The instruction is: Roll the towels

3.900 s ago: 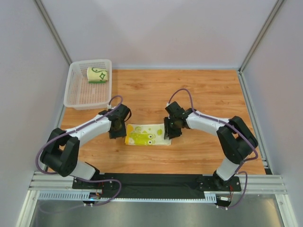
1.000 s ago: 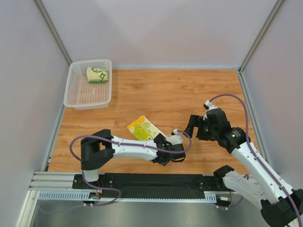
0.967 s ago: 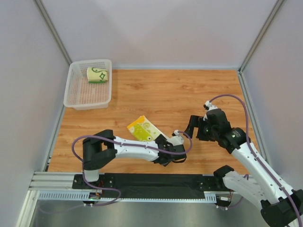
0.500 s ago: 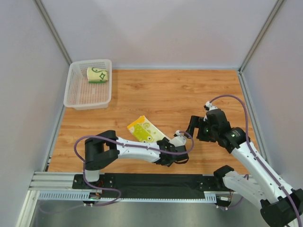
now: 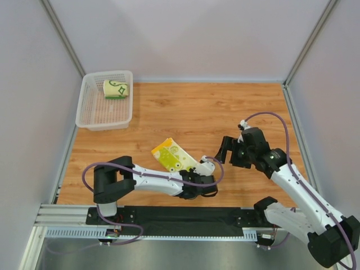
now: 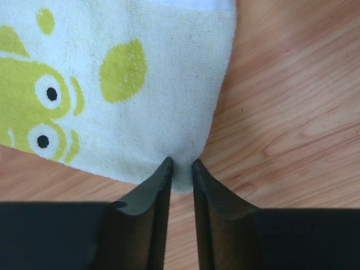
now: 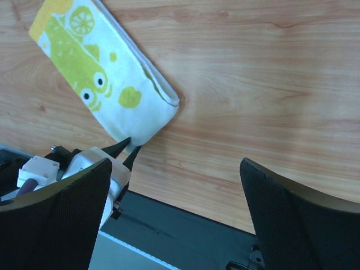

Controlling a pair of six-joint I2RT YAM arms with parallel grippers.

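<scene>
Left gripper (image 6: 181, 163) seemingly pinches corner of blotched towel (image 6: 140, 107), tip hidden; right gripper (image 7: 175, 169) agape, empty.

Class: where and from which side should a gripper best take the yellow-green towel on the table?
Likely its near corner, low from the near side: the yellow-green towel lies flat and diagonal, so that corner juts free. The left gripper straddles it.

the top view looks steeply down from above and behind the arm bases, taking in the whole table (image 5: 225, 107) with its near edge at the bottom. the left wrist view sits very close, looking past the left fingers (image 6: 149, 194) at one corner of the yellow-green towel (image 6: 140, 112). the right wrist view looks down from farther off between the right fingers (image 7: 62, 197), sharing that towel corner and the left fingers.
</scene>
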